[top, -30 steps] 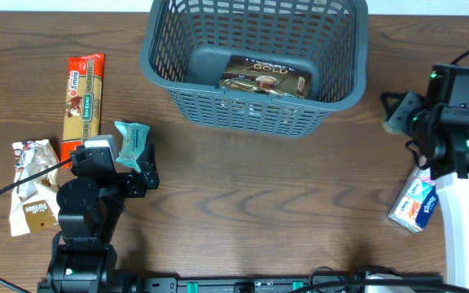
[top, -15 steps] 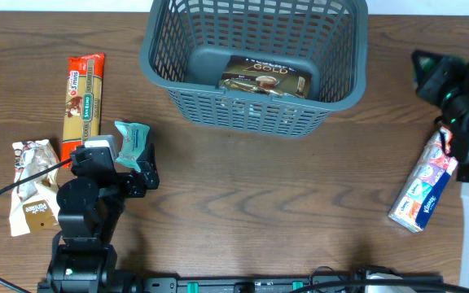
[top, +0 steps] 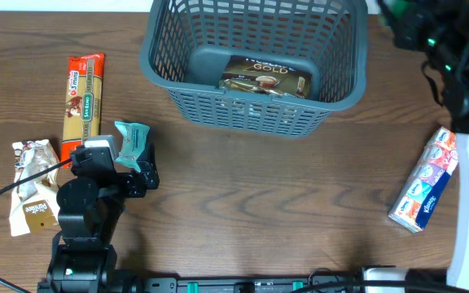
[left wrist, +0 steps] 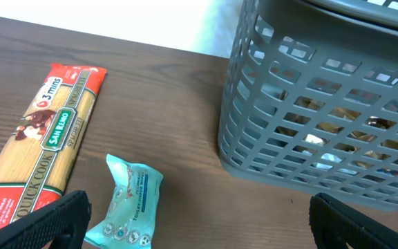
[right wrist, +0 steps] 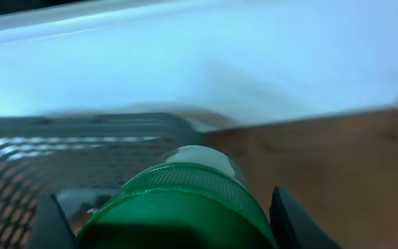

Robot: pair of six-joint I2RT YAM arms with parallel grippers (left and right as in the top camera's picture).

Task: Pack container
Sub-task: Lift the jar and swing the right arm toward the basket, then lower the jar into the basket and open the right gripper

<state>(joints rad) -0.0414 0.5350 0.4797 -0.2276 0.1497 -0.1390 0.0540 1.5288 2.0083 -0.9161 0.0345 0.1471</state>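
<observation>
Step in hand: transport. Right gripper (right wrist: 163, 216), clenched on a green-capped jar (right wrist: 179, 181), hangs beside the container (top: 251, 115) (far centre of table). Left gripper (left wrist: 195, 207) is released. Next move, likely: centre over the container, lower, release.

Wooden table (top: 251, 203) holds container (top: 251, 115), pasta (top: 83, 98), teal sachet (top: 130, 140), snack bag (top: 32, 191) — and tissues (top: 423, 191).

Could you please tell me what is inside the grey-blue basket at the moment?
One brown packet printed GOLD lies flat on the base of the basket. Its near side covers the strip of base beside the packet, so anything small there cannot be seen.
</observation>
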